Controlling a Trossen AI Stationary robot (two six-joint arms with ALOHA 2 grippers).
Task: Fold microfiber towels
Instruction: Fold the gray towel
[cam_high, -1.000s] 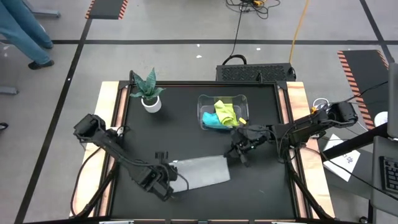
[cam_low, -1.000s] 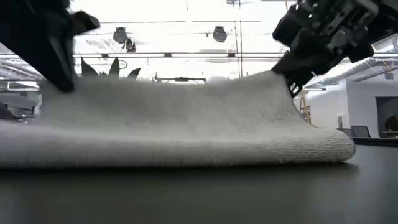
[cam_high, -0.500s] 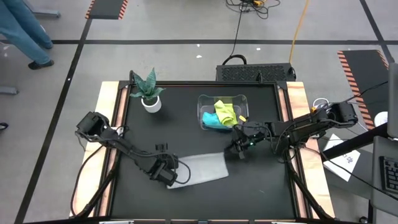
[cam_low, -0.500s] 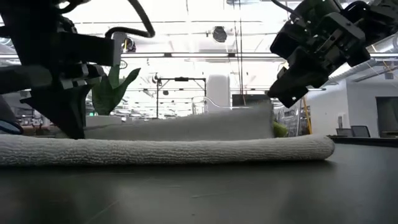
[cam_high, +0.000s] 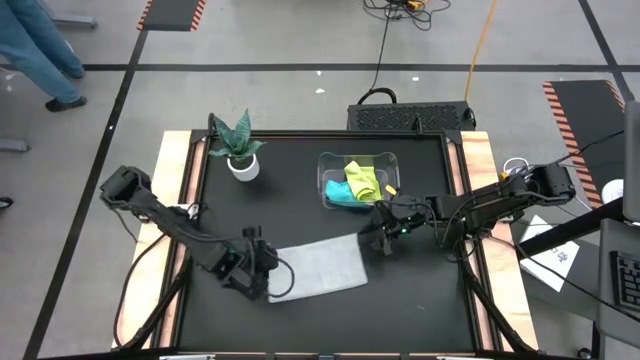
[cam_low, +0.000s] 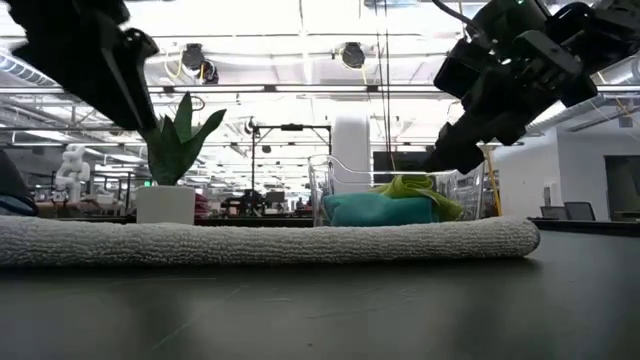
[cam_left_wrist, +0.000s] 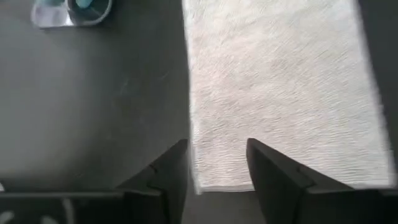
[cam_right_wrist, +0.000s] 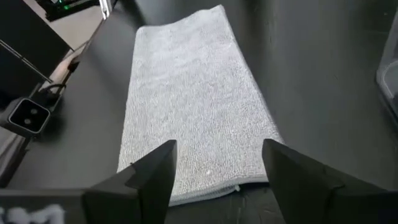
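Two grippers sit at opposite ends of the grey towel (cam_high: 316, 268), and that is what my next move turns on. The towel lies flat on the table (cam_high: 420, 300), folded into a strip whose long axis runs left to right between my arms. The left gripper (cam_high: 262, 272) hangs over the strip's left short edge; its wrist view shows the fingers (cam_left_wrist: 166, 171) parted with nothing between them, the towel's edge just beyond the tips. The right gripper (cam_high: 378, 238) hovers above the right end; from its wrist camera the fingers (cam_right_wrist: 155, 168) stand wide and empty, the towel stretching away from them lengthwise. In the low view both grippers are clear of the cloth, which rests as a low roll with a rounded fold facing the camera.

I judge one fold done on this towel. Since the strip is long across the table, halving it again would mean carrying one short end over to the other; each arm is about equally close to its own end, so either could take it.

The yellow towel (cam_high: 364, 180) and teal towel (cam_high: 340, 193) are bunched in the clear bin (cam_high: 330, 160) at the back, nearer my right arm. A potted plant (cam_high: 240, 145) stands back left, well apart.
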